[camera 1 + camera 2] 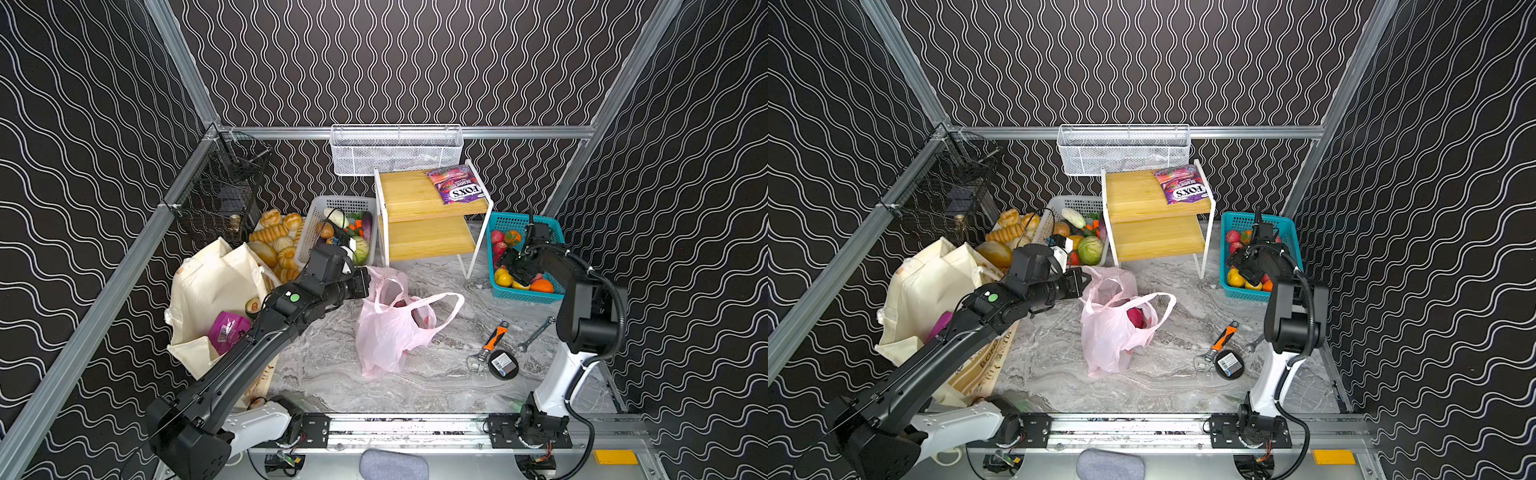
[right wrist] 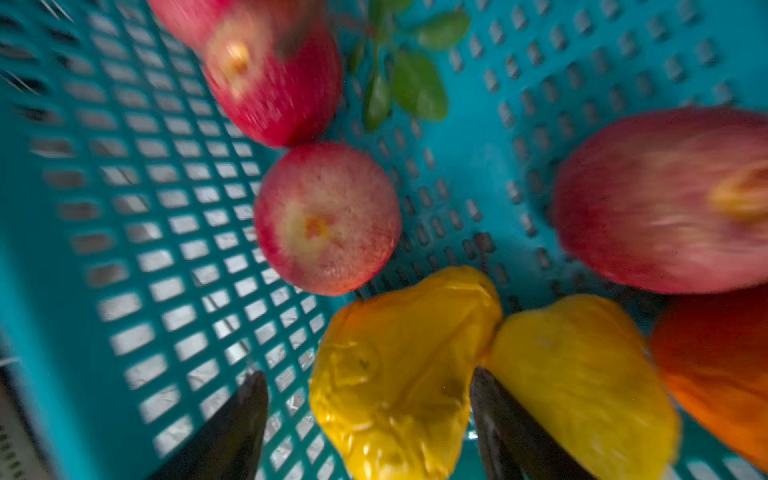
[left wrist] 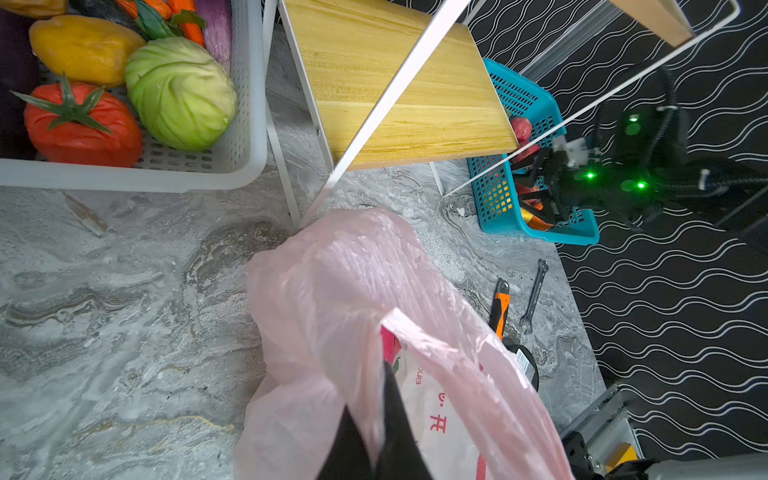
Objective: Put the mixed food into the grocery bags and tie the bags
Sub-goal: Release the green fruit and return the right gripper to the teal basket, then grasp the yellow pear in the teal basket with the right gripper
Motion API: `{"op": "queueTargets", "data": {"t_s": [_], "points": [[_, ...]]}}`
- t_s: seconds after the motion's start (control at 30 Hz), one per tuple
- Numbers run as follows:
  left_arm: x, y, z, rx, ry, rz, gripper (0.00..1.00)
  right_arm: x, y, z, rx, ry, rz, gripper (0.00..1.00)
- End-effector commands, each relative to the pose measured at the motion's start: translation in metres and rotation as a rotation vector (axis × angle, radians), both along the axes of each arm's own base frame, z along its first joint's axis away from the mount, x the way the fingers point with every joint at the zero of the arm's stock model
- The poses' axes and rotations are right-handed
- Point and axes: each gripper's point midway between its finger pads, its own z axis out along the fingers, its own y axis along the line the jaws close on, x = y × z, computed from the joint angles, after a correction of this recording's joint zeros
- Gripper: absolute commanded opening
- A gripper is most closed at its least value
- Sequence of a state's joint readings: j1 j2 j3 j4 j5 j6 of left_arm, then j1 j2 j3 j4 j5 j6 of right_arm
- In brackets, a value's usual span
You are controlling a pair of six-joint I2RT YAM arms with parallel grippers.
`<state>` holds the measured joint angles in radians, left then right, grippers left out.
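The thin pink plastic bag [image 1: 390, 332] [image 1: 1108, 332] stands on the marble table with its mouth up and a dark red thing [image 1: 1136, 318] inside. My left gripper [image 1: 365, 282] [image 3: 370, 399] is shut on the film of its rim [image 3: 340, 291]. The cream canvas tote [image 1: 212, 286] [image 1: 926, 282] lies at the left with a magenta pouch [image 1: 227, 330] in it. My right gripper [image 1: 513, 270] [image 2: 368, 376] is down in the teal basket [image 1: 503, 220], open, its fingers either side of a yellow toy fruit [image 2: 399, 374]. A purple FOX'S bag [image 1: 457, 185] lies on the wooden shelf.
Apples [image 2: 328, 220], another yellow fruit [image 2: 582, 374] and an orange one share the teal basket. A white basket [image 1: 316, 216] of vegetables and bread rolls [image 1: 274, 237] stand at the back left. An orange-handled wrench [image 1: 492, 340], a spanner [image 1: 536, 332] and a black disc [image 1: 503, 365] lie front right.
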<state>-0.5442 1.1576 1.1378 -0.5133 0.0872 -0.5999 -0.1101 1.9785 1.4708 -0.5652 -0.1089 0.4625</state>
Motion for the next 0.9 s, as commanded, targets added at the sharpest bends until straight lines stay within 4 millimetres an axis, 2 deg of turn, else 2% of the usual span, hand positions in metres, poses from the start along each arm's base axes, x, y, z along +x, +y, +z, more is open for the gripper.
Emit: {"op": "queueTargets", "data": {"t_s": [0.0, 0.17, 0.3, 0.43, 0.47, 0.53, 0.67, 0.7, 0.73, 0.87], "points": [[0.001, -0.001, 0.005, -0.011, -0.017, -0.008, 0.0, -0.012, 0.001, -0.014, -0.049, 0.089, 0.022, 0.77], [0.0, 0.004, 0.007, 0.009, -0.025, 0.002, 0.0, -0.01, 0.0, -0.027, -0.125, 0.111, 0.047, 0.73], [-0.001, 0.005, 0.009, 0.013, -0.031, 0.003, 0.0, -0.004, 0.004, -0.032, -0.114, 0.123, 0.07, 0.75], [-0.001, 0.005, 0.009, 0.007, -0.028, 0.008, 0.0, -0.002, 0.004, -0.027, -0.122, 0.112, 0.086, 0.6], [-0.001, 0.005, 0.009, 0.004, -0.029, 0.011, 0.0, -0.002, 0.005, -0.022, -0.122, 0.094, 0.087, 0.55], [-0.002, 0.006, 0.008, 0.005, -0.028, 0.012, 0.0, -0.002, 0.004, -0.008, -0.132, 0.05, 0.085, 0.52], [-0.001, 0.006, 0.008, 0.01, -0.028, 0.011, 0.0, -0.004, 0.006, 0.024, -0.131, -0.032, 0.089, 0.51], [-0.001, 0.005, 0.009, 0.008, -0.03, 0.008, 0.0, -0.005, 0.009, 0.026, -0.122, -0.037, 0.101, 0.51], [0.0, 0.004, 0.009, 0.006, -0.028, 0.008, 0.0, -0.006, 0.01, 0.043, -0.122, -0.079, 0.111, 0.51], [0.001, 0.002, 0.01, -0.003, -0.028, -0.001, 0.0, -0.017, 0.014, 0.073, -0.131, -0.152, 0.151, 0.51]]}}
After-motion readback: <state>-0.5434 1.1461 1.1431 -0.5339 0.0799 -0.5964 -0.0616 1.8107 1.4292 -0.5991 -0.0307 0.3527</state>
